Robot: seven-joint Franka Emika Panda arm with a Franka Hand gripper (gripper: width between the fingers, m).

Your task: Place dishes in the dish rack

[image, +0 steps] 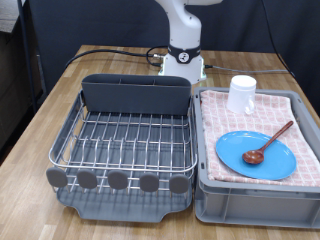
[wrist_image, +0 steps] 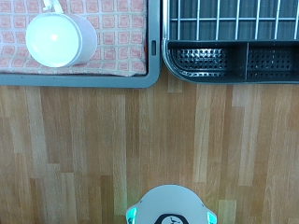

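1. Standing on a wooden table, the dish rack occupies the exterior view's left half: a silver wire grid in a dark grey tray, with a tall grey utensil holder along its far edge.
2. No dish is seen in the rack or in the utensil holder; the wrist view shows the holder's compartments bare to their perforated floor.
3. A lighter grey bin sits just beside the rack, on the exterior view's right, lined with a pink checked cloth.
4. The white mug stands upside down on the cloth at the bin's far end. In the wrist view it appears from above, its handle at the frame edge.
5. The blue plate lies flat on the cloth at the bin's near end, apart from the mug.
6. The wooden spoon rests across the plate, its bowl on the plate's surface and its handle reaching out past the rim toward the exterior view's right.
7. The arm's white base rises from the table's far edge, behind the rack and bin.
8. The gripper appears in neither view; whether its jaws are spread or pressed together cannot be told.
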